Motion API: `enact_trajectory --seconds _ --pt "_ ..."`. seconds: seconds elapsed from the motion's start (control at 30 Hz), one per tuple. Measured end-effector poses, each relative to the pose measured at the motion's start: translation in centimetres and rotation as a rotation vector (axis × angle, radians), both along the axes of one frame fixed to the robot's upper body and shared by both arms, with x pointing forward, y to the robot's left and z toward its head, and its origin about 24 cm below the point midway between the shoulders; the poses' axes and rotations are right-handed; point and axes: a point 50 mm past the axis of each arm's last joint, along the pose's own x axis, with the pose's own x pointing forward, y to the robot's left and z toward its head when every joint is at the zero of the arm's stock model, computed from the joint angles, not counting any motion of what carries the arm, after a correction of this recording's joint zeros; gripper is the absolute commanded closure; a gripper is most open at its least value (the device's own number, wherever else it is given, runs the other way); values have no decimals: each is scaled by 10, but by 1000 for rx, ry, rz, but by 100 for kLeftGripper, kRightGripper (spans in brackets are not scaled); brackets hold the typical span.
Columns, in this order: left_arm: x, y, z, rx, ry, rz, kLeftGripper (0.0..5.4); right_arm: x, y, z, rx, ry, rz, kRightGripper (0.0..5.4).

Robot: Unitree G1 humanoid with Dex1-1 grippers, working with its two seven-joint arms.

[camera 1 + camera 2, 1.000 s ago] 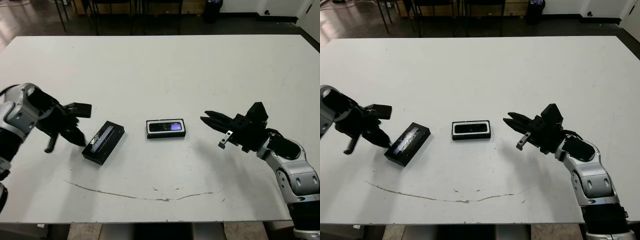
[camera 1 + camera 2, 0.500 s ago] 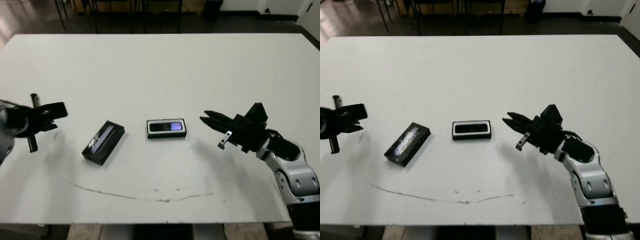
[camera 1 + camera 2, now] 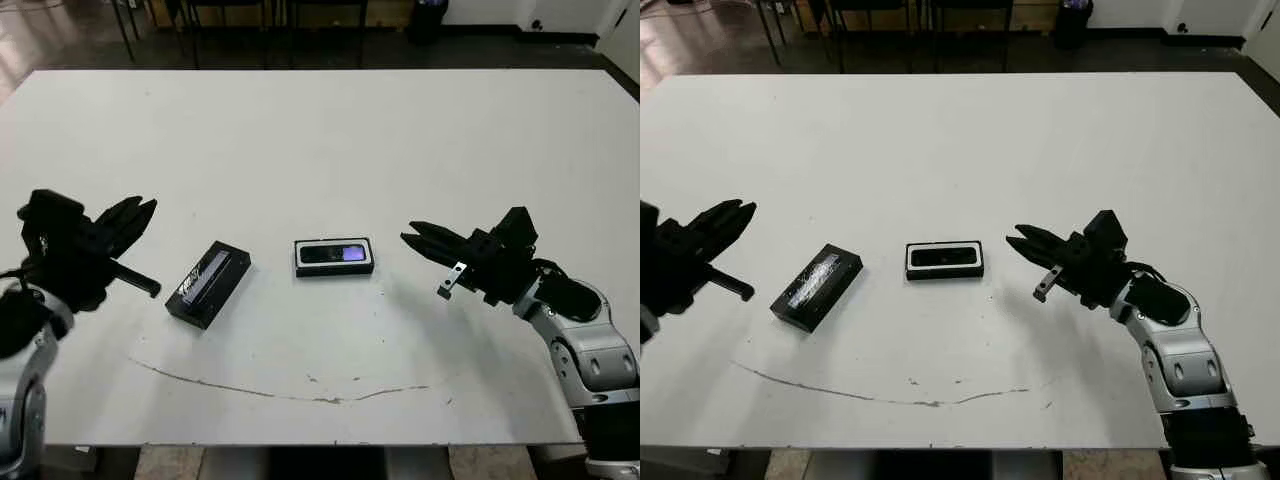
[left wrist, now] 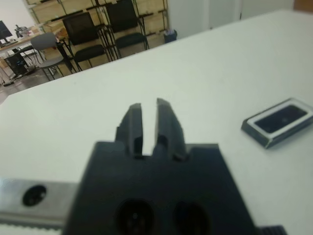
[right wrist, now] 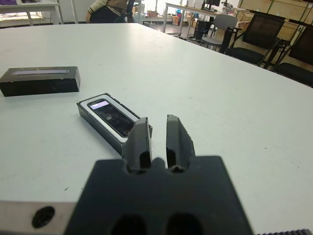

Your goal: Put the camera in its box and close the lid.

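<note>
Camera (image 3: 334, 253) sits in the box (image 3: 297, 262), mid table; lid (image 3: 208, 284) lies angled just left of it, not on yet. Left gripper (image 3: 128, 212) is further left of lid, fingers nearly closed, empty. Right gripper (image 3: 420, 240) is right of box, same, empty. I reckon I should open the left, take lid across its short sides, lift flat, square w/ box, lower evenly.

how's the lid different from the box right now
The lid is a closed black slab with a pale strip on top; the box is open, white-lined, with the camera inside. The lid lies skewed on the table; the box sits square. Both are black-sided, similar in footprint, and untouched.
</note>
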Motion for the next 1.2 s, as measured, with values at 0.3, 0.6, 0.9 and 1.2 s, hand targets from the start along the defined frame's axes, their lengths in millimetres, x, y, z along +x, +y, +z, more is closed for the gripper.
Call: enact_trajectory --seconds 0.3,0.6,0.9,1.2 --pt "-18 -28 -9 135 125 -28 293 -1 1 0 1 -1 6 540" --pt "-25 -37 -32 153 253 -86 81 -2 2 -3 4 24 20 540" --pt "-27 -37 -49 60 365 -102 3 -3 2 -6 4 36 24 540" --pt "-23 -29 -63 -32 423 -85 3 -5 2 -8 5 51 36 540"
